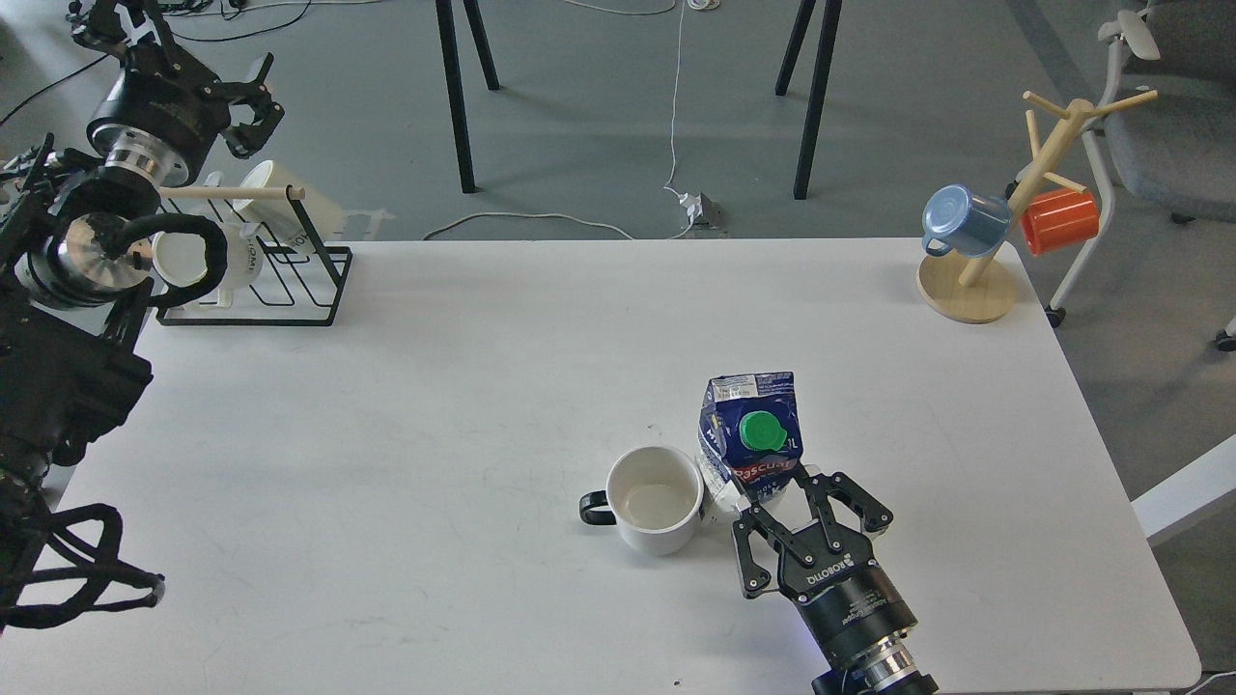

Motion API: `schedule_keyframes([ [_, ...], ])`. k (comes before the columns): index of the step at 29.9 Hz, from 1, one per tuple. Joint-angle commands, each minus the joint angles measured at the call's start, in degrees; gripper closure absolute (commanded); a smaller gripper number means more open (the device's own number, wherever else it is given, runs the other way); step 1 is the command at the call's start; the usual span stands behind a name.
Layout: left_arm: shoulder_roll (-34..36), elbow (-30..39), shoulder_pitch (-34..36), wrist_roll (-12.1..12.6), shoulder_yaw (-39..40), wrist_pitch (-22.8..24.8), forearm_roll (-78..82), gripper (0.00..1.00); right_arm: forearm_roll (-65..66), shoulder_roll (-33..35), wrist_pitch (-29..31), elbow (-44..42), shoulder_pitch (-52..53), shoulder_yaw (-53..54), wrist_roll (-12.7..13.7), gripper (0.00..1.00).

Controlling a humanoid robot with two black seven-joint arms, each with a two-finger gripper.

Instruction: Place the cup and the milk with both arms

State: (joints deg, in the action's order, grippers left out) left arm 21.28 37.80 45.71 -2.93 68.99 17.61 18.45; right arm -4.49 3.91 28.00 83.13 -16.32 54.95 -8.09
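Left gripper (253,114): raised at the far left, off the table's back edge at about 10 o'clock from the table's centre; its fingers look parted with nothing between them, well apart from both task items.

Rack (253,280): black wire stand at the table's 10 o'clock corner, holding white mugs (290,203) on a wooden rod; not part of the job.

Table (463,405): white top, bare across its left half.

Cup (655,498): upright near the front, at 5 o'clock from the table's centre, black handle pointing to 9 o'clock, cream interior showing.

Milk (752,439): upright carton, green cap up, long axis vertical, just beside the cup at its 2 o'clock; whether the two touch cannot be told.

Right gripper (807,519): jaws part-closed on the milk carton, holding it between the fingertips.

Key relation: the milk lies at about 11 o'clock from the part-closed right jaws, held between their tips; the cup sits at their 9 o'clock. The right arm is far nearer to both.

Judgement: the milk is still held and being moved by the right gripper, beside the cup, so the placing looks close to finished.

Mug tree (975,280): wooden stand at the table's 2 o'clock corner with a blue cup (961,220) and an orange cup (1060,220).
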Motion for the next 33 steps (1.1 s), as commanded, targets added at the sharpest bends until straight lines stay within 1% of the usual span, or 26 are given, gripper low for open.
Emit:
schedule_keyframes([
  [1, 0.0, 0.0, 0.0, 0.0, 0.0, 0.1, 0.0, 0.00, 0.1, -0.7, 0.0, -0.8, 0.3, -0.8, 0.0, 0.51],
  [10, 0.0, 0.0, -0.6, -0.1, -0.3, 0.4, 0.0, 0.00, 0.1, -0.6, 0.0, -2.2, 0.2, -0.8, 0.0, 0.50],
  [14, 0.0, 0.0, -0.8, -0.4, -1.1, 0.4, 0.0, 0.00, 0.1, -0.6, 0.0, -2.9, 0.2, -0.8, 0.0, 0.47],
  [17, 0.1, 0.0, -0.8, -0.4, -1.1, 0.4, 0.0, 0.00, 0.1, -0.6, 0.0, -3.1, 0.1, -0.8, 0.0, 0.41],
  [20, 0.1, 0.0, -0.8, -0.4, -1.1, 0.4, 0.0, 0.00, 0.1, -0.6, 0.0, -3.1, 0.0, -0.8, 0.0, 0.40],
  [22, 0.1, 0.0, -0.8, -0.4, -1.1, 0.4, 0.0, 0.00, 0.1, -0.5, 0.0, -3.1, 0.0, -0.8, 0.0, 0.35],
  [23, 0.1, 0.0, -0.8, -0.4, -1.1, 0.4, 0.0, 0.00, 0.1, -0.5, 0.0, -3.1, 0.0, -0.8, 0.0, 0.31],
  [24, 0.1, 0.1, -0.8, -0.4, -1.1, 0.4, 0.0, 0.00, 0.1, -0.6, 0.0, -3.1, 0.0, -0.8, -0.1, 0.23],
  [25, 0.1, 0.1, -0.8, -0.4, -1.1, 0.4, 0.0, 0.00, 0.1, -0.6, 0.0, -3.1, 0.0, -0.7, -0.1, 0.09],
  [26, 0.1, 0.1, -0.8, -0.5, -1.1, 0.3, 0.0, 0.00, 0.1, -0.5, 0.0, -3.1, -0.1, -0.8, 0.0, 0.01],
  [33, 0.0, 0.1, -1.4, -0.7, -1.1, 0.3, 0.0, 0.00, 0.2, 0.0, 0.0, -2.5, -2.4, -1.4, 0.0, 0.01],
])
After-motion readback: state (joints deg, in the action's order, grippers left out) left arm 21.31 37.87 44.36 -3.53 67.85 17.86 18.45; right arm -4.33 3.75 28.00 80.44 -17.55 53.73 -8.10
